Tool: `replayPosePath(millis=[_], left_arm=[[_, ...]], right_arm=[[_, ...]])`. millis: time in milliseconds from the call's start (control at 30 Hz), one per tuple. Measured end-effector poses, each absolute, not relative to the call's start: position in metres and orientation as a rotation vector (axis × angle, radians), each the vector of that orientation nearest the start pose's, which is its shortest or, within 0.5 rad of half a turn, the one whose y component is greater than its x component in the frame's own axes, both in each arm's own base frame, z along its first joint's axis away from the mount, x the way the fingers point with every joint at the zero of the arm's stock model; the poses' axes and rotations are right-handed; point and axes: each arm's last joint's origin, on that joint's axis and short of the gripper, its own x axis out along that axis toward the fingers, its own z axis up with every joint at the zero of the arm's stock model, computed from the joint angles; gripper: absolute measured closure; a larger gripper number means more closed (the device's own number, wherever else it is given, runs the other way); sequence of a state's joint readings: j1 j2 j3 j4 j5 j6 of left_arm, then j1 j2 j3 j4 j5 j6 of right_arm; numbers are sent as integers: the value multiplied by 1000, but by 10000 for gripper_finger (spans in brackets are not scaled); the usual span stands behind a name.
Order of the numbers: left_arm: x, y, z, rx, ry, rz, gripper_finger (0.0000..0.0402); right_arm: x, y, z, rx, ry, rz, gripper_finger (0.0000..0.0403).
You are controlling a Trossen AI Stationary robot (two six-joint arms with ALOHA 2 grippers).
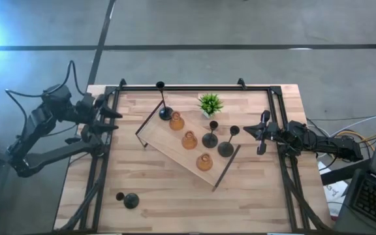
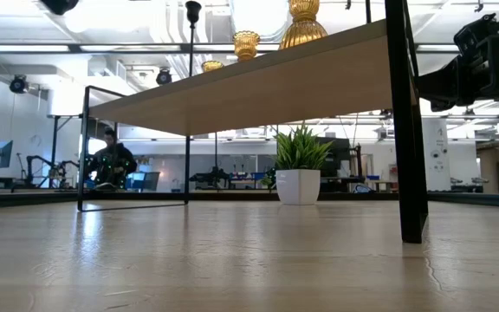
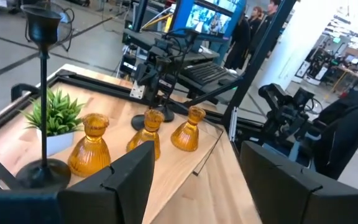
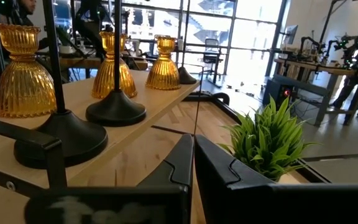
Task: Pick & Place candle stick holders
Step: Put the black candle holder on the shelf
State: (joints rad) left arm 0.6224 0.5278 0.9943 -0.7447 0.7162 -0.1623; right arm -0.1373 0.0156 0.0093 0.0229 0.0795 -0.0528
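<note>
Three amber bell-shaped holders (image 1: 188, 140) stand in a row on the light wooden tray (image 1: 168, 147) at mid-table. Three black holders stand upright on the tray too: one at its far end (image 1: 165, 112), two at its right side (image 1: 209, 138) (image 1: 226, 149). A fourth black holder (image 1: 126, 199) stands upright on the table near the front left. My left gripper (image 1: 113, 121) is open and empty, left of the tray. My right gripper (image 1: 247, 131) is shut and empty, right of the tray, close to the two black holders.
A small green potted plant (image 1: 210, 103) stands just beyond the tray's far side. A black frame (image 1: 194, 88) runs along the table's far, left and right edges. The tray stands raised on thin dark legs (image 2: 410, 130). People show in the room behind (image 3: 253, 25).
</note>
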Motion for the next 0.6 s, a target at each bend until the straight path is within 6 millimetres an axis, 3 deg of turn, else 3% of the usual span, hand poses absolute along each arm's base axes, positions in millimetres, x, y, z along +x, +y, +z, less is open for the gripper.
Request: replayPosePath(millis=[300,467,600], left_arm=[[73,29,372,-286,254,-82,158],[77,32,356,-100,308,-104,158],[78,33,337,-53,404,-115,158]], right_arm=[[97,-16,168,-53,-11,-217,394],[97,-16,168,-53,-11,-217,394],[97,-16,168,-53,-11,-217,394]])
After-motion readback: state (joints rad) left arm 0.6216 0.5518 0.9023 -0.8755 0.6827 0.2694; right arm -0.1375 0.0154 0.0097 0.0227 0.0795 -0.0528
